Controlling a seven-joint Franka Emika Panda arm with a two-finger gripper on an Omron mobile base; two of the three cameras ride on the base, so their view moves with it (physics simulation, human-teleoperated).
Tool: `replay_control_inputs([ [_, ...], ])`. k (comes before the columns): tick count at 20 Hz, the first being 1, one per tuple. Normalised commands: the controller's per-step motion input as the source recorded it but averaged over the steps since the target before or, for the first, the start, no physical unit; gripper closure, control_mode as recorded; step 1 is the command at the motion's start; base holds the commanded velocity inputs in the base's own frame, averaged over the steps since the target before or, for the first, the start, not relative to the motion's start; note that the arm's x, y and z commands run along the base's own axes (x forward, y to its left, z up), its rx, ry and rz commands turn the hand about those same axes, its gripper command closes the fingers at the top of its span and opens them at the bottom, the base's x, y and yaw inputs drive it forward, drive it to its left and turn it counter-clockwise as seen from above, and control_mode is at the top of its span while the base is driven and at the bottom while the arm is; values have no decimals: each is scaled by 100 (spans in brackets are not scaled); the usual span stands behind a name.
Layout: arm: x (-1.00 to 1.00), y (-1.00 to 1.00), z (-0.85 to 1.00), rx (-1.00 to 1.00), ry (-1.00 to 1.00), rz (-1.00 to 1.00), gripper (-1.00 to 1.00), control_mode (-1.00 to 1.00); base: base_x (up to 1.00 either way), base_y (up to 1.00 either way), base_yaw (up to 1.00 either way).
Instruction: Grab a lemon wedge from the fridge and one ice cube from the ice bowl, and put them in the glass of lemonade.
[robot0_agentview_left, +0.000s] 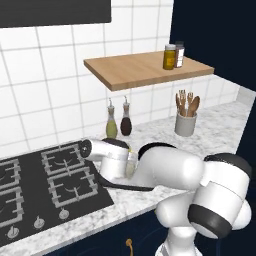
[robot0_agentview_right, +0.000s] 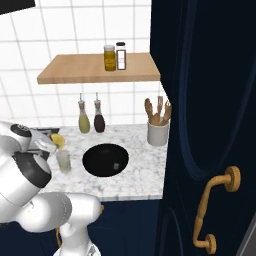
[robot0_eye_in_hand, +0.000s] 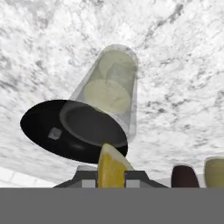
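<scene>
lemon wedge (robot0_eye_in_hand: 111, 168) pinched in claw (robot0_eye_in_hand: 111, 178), above lemonade glass (robot0_eye_in_hand: 109, 94)

Pretty even, flat light all round from where I sit, bright enough but no obvious lamp. The white wall tiles (robot0_agentview_left: 45, 95) and the marble counter (robot0_agentview_right: 135, 175) come out clean without blown-out glare. Only a soft shadow sits under the wooden shelf (robot0_agentview_left: 145, 67) on the far wall. The navy cabinet door (robot0_agentview_right: 210, 100) on the right goes nearly black, with just faint sheen lines along its panel edges. My own arm shows smooth shading and a mild highlight. Everything's a bit low-res and soft. Looking along my hand, the glass (robot0_eye_in_hand: 109, 92) looks stretched and the black bowl (robot0_eye_in_hand: 65, 131) is skewed, lines bending toward the edges.
</scene>
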Motion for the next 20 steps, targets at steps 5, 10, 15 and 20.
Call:
replay_control_inputs([
  [5,0,-6,13,-5,-6,18,100,-100,0,0,0],
  [10,0,-41,-36,0,0,9,100,-100,0,0,0],
  [15,0,1,-65,0,0,5,100,-100,0,0,0],
  [20,-7,32,-7,-1,-9,0,100,-100,0,0,0],
])
